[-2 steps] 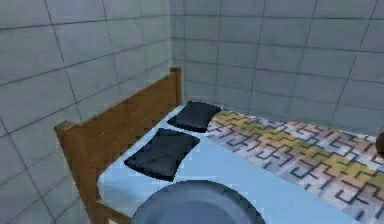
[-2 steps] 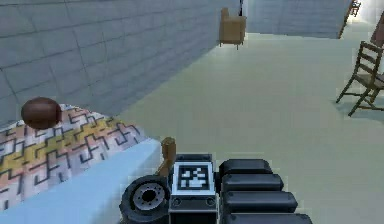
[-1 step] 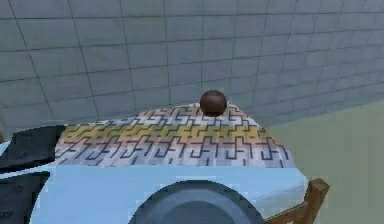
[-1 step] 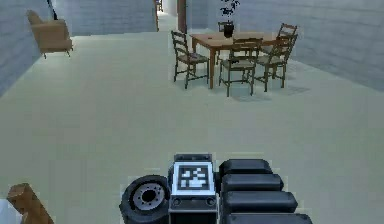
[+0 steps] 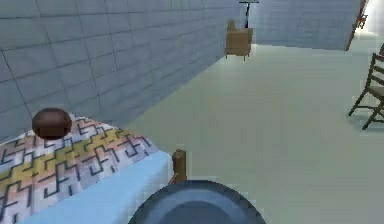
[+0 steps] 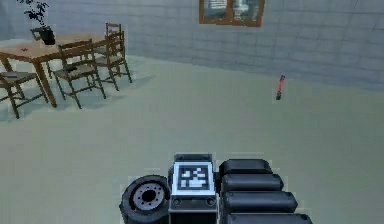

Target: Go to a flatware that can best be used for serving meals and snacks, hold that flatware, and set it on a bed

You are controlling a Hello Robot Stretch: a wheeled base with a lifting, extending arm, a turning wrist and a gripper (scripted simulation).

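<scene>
A bed [image 5: 110,185] with a light blue sheet and a patterned quilt lies at the forward view's lower left. A brown round thing [image 5: 51,122] rests on the quilt. At the bottom edge of that view, beside the bed, shows a dark round dish-like shape [image 5: 196,205] with a lighter rim. A short wooden post [image 5: 179,164] stands right behind it. In the arm side view the arm's dark segments [image 6: 250,190] and a white marked square [image 6: 193,178] sit at the bottom edge. The dark round body left of the square is a wheel; I cannot tell whether the gripper holds anything.
A grey tiled wall [image 5: 100,60] runs along the forward view's left to a wooden cabinet [image 5: 238,41]. A chair [image 5: 372,92] stands at its right edge. The arm side view has a dining table [image 6: 40,55] with chairs, a framed picture [image 6: 231,10] and a small red thing [image 6: 281,87] on open floor.
</scene>
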